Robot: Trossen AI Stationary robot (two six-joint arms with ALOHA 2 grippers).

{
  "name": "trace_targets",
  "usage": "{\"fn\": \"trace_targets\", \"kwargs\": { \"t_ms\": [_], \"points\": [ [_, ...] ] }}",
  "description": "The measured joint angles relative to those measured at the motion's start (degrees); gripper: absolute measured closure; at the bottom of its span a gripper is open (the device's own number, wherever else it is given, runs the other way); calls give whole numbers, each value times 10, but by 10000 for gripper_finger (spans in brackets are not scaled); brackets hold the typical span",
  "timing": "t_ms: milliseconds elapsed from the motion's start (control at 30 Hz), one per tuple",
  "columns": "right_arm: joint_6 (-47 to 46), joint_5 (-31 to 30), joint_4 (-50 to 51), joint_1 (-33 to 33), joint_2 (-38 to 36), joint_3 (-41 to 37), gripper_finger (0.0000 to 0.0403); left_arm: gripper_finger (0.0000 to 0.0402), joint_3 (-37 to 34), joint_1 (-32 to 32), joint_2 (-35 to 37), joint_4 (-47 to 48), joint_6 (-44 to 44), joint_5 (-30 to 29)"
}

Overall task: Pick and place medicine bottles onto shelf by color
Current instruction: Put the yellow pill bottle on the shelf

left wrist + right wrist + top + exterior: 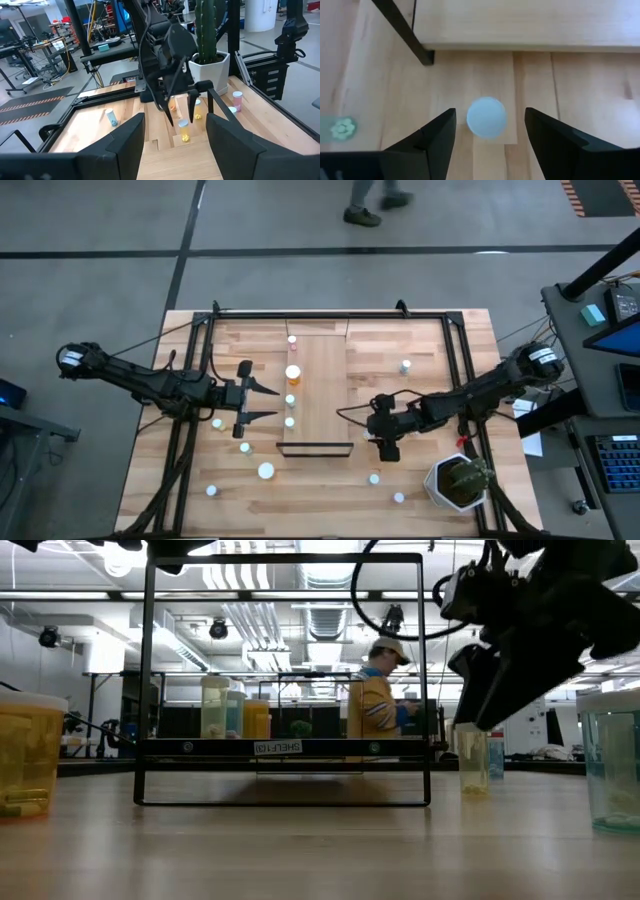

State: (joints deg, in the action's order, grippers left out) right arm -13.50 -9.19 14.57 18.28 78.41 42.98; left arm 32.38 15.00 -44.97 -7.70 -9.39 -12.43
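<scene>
the open right claw (490, 132) hangs over a white-capped bottle (486, 117), which sits between its fingers, ungripped.

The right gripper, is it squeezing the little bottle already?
No. The right gripper has its fingers open on either side of the white-capped bottle, with bare table showing between each finger and the cap.

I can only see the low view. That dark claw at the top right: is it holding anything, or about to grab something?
Observer: That's the right pincer. Its wrist camera shows it open and empty, with a white-capped bottle on the table below, in line with the gap between its fingers.
Operator: And the other arm?
Observer: From above, the left pincer hangs open and empty beside the shelf.
</scene>
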Motion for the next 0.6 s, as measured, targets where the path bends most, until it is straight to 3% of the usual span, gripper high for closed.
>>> {"fn": "trace_targets", "kwargs": {
  "t_ms": [233, 600],
  "points": [
    [11, 0, -23, 0, 27, 0, 192, 207, 0, 0, 0, 0, 0, 0],
    [16, 0, -18, -1, 23, 0, 294, 207, 0, 0, 0, -4, 1, 0]
  ]
}}
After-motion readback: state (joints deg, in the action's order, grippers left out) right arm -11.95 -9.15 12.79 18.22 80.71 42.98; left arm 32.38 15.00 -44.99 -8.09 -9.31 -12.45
